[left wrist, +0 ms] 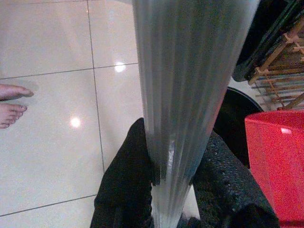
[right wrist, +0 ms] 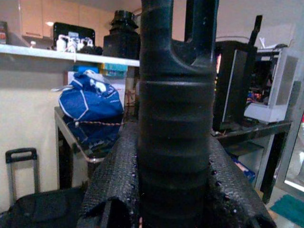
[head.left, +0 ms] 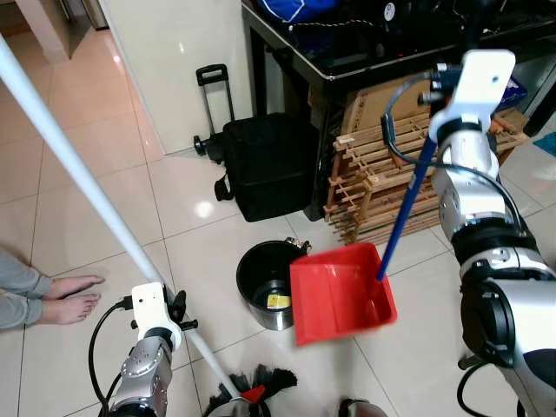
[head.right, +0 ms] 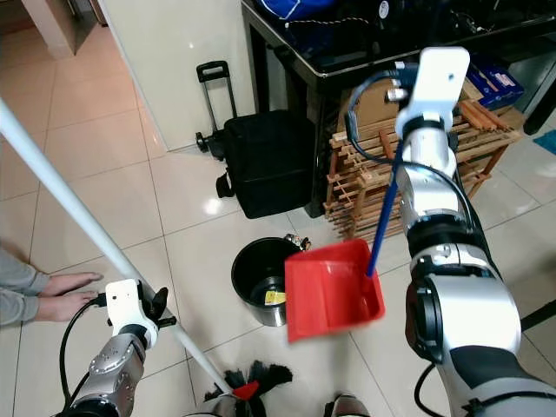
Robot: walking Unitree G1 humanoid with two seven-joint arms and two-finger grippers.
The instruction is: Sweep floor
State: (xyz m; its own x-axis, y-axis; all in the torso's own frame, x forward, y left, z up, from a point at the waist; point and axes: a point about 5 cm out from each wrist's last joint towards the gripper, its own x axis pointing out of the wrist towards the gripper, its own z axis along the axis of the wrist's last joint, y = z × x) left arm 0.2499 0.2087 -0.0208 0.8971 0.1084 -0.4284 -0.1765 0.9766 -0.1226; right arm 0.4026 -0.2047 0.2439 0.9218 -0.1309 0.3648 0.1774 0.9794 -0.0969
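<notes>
A long white broom pole (head.left: pixel 87 187) slants up to the left from a black and red broom head (head.left: pixel 261 385) on the tiles near my feet. My left gripper (head.left: pixel 178 317) is shut on this pole low down; in the left wrist view both fingers (left wrist: pixel 123 190) press against the pole (left wrist: pixel 185 71). A red dustpan (head.left: pixel 339 295) hangs tilted just right of a black bin (head.left: pixel 271 282), partly over its rim. Its blue handle (head.left: pixel 404 213) rises to my raised right gripper (head.left: pixel 437 100). That gripper (right wrist: pixel 173 180) is shut on the handle's black grip (right wrist: pixel 173 95).
A person's bare feet (head.left: pixel 65 300) rest on the tiles at the left. A black trolley bag (head.left: pixel 265 161) stands against the wall. A wooden rack (head.left: pixel 391 174) leans under a black table (head.left: pixel 347 61) that carries a blue bag (right wrist: pixel 90 99).
</notes>
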